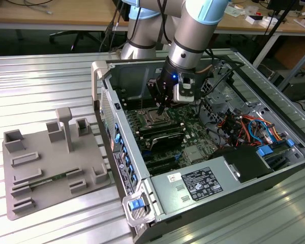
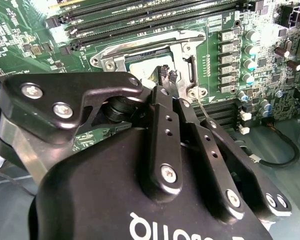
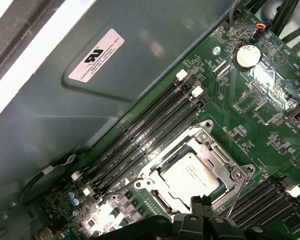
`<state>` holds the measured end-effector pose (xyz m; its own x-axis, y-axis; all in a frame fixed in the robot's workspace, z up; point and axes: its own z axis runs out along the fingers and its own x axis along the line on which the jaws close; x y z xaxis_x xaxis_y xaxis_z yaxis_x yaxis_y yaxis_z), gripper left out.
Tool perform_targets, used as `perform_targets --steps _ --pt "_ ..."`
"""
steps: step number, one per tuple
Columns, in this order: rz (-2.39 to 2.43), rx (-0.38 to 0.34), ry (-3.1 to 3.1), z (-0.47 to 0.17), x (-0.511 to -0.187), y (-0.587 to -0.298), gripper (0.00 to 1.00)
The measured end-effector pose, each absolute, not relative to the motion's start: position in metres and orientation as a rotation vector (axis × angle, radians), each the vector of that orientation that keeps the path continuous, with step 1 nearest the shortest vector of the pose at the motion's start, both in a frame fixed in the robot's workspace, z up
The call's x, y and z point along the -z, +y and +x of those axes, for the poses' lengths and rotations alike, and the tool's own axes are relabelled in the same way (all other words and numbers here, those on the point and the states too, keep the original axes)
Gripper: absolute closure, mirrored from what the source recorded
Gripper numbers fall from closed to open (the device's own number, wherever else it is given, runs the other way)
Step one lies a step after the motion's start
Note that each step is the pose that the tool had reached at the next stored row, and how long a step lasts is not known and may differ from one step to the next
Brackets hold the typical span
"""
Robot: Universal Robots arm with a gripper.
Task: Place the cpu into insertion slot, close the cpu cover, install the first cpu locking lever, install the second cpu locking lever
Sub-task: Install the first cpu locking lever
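The cpu (image 3: 189, 175), a silver-topped square chip, lies flat in the insertion slot (image 3: 159, 199) on the green motherboard. The cpu cover (image 3: 217, 152), a silver frame, lies down around the chip. A thin wire locking lever (image 2: 202, 107) stands up at an angle from one side of the socket. My gripper (image 2: 168, 75) hangs just above the edge of the chip, its black fingertips (image 3: 196, 201) pressed together; whether they touch the lever I cannot tell. In the exterior view the gripper (image 1: 160, 109) is inside the open computer case, right over the socket (image 1: 153, 120).
Long black memory slots (image 3: 150, 127) run beside the socket, close to the grey case wall (image 3: 155, 75). Bundled cables (image 1: 244, 124) and a power supply (image 1: 193, 185) fill the case on the exterior view's right. A grey fixture plate (image 1: 51, 162) lies outside on the exterior view's left.
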<state>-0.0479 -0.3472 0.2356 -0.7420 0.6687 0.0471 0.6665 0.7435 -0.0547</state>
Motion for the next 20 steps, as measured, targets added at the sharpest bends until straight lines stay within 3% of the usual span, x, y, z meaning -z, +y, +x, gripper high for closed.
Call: perform_targets --steps 20 --pt "-0.995 -0.056 -2.913 -0.0479 -0.2356 -0.3472 0.89"
